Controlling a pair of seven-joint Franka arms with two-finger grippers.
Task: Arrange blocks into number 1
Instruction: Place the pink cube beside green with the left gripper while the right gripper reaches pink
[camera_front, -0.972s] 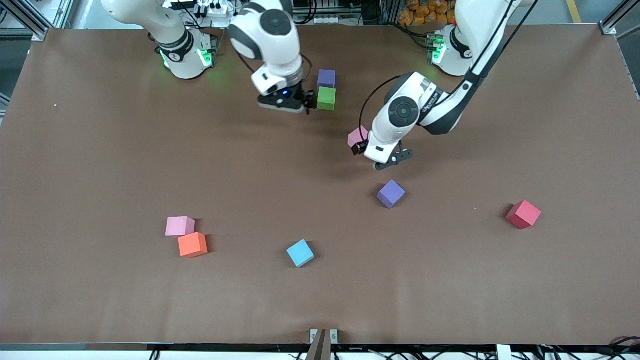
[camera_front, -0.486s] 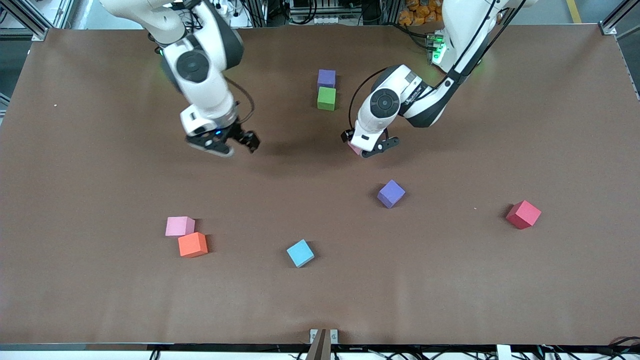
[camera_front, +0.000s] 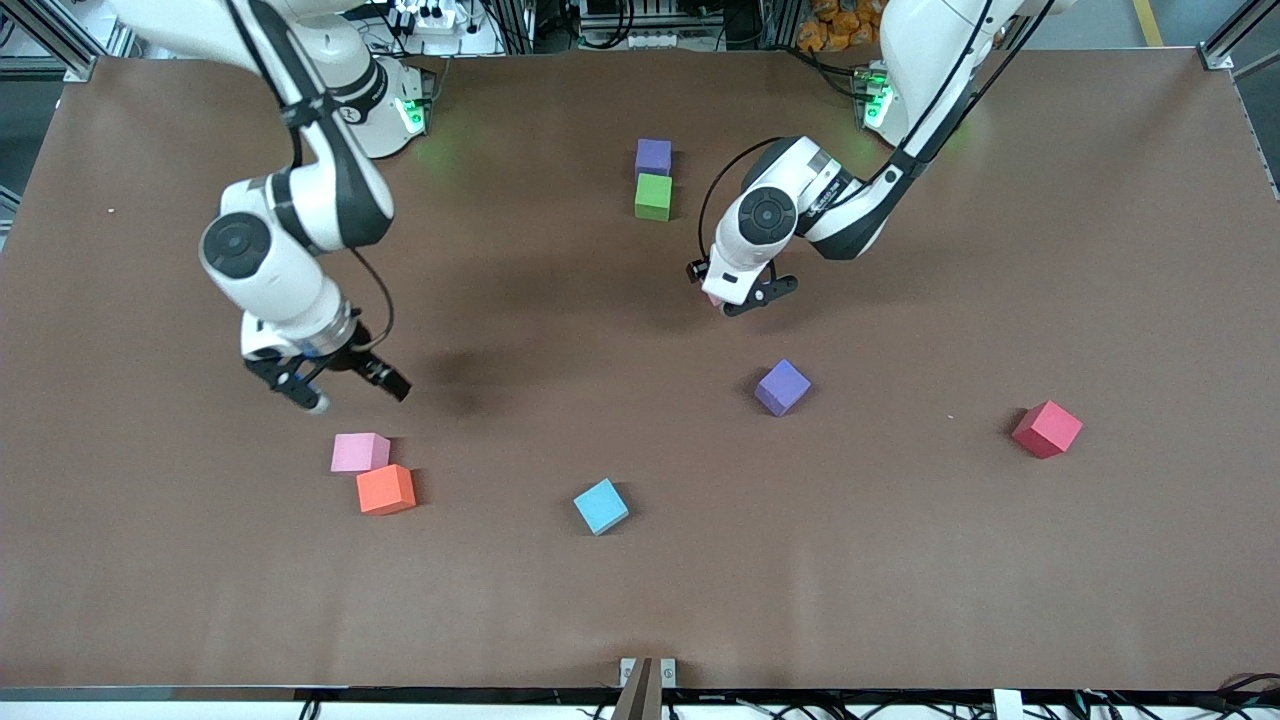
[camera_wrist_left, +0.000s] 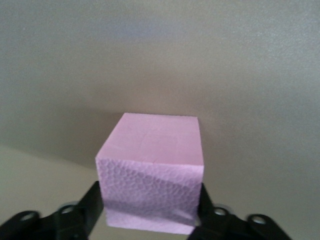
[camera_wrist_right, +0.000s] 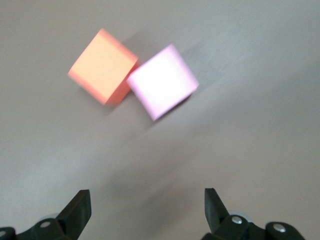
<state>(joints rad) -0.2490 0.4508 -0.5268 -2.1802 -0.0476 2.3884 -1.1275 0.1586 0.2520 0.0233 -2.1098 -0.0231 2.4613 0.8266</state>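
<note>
**Two tools at work on a half-built "1"**

Brown matte table (camera_front: 640, 600) carrying loose foam cubes; robot bases along the edge farthest from the front camera.

Column so far: a purple foam cube (camera_front: 653, 156) near that base edge, about midway between the two bases, with a green foam cube (camera_front: 653, 196) touching it on the camera side. Two blocks placed, three to go, by my reading.

Step in hand, left arm: the left tool (camera_front: 738, 297) is low over the table, a little nearer the camera than the green cube and toward the left arm's end. It is closing on a light pink foam cube (camera_wrist_left: 150, 172), not yet gripped; the wrist view shows the fingers (camera_wrist_left: 82, 212) at opposite faces, the cube square between them. To do this well: grip it, bring it across until it sits just camera-side of the green cube, faces flush and edges in line, then set it fully down before letting go, so it does not skew the column.

Right arm: the right tool (camera_front: 330, 385) hangs spread wide and empty, over bare table just short of the second light pink foam cube (camera_front: 359, 452). An orange foam cube (camera_front: 385, 489) touches that pink one at a corner, so the fingers should close on the pink faces clear of it.

Unused yet: the second purple foam cube (camera_front: 782, 387), lying turned, nearer the camera than the left tool. A light-blue foam cube (camera_front: 601, 506) and a red foam cube (camera_front: 1047, 428) are not needed.
</note>
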